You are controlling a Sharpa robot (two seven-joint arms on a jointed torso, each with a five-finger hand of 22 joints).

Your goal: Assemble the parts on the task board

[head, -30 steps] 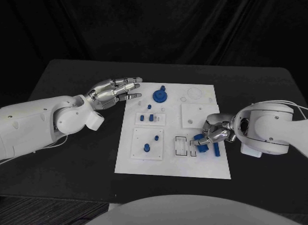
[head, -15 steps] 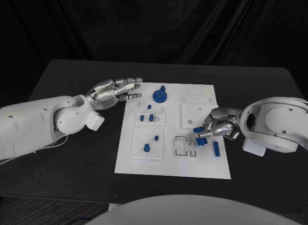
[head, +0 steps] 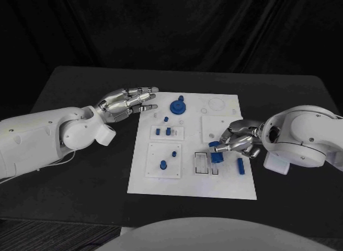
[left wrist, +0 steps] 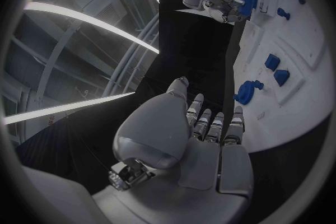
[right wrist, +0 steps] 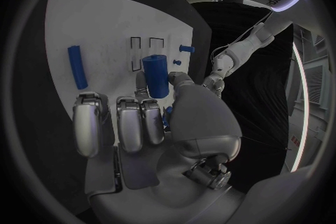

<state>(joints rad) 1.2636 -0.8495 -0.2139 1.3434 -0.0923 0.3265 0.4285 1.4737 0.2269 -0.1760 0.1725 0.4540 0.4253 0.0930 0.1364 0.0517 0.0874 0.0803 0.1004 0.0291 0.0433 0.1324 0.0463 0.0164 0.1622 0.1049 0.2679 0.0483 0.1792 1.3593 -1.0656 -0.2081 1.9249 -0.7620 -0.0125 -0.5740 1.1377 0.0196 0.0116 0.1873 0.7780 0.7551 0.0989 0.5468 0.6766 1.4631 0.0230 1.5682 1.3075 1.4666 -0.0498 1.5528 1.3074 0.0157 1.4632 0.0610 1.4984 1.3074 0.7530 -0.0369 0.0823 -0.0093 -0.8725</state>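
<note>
The white task board (head: pixel 190 183) lies in the middle of the black table. My right hand (head: pixel 237 141) hovers over the board's right half and pinches a short blue cylinder (head: pixel 215 145) between thumb and fingers; the cylinder (right wrist: pixel 155 75) lies on its side at the fingertips above two rectangular slots (right wrist: pixel 143 45). A blue bar (head: pixel 240 166) lies flat on the board beside that hand. My left hand (head: pixel 126 103) floats at the board's far left corner, fingers apart and holding nothing. A blue round part (head: pixel 178 107) stands near it.
Small blue pegs (head: pixel 163 132) stand in a plate on the board's left half, and further blue pieces (head: pixel 163 165) sit in the plate nearer me. In the left wrist view my left hand (left wrist: pixel 203 134) faces the board (left wrist: pixel 301 78). Bare black table surrounds the board.
My right hand has carried the blue cylinder up and left, away from the board's near right part toward the slots. The blue bar now lies uncovered. The left hand has not moved.
</note>
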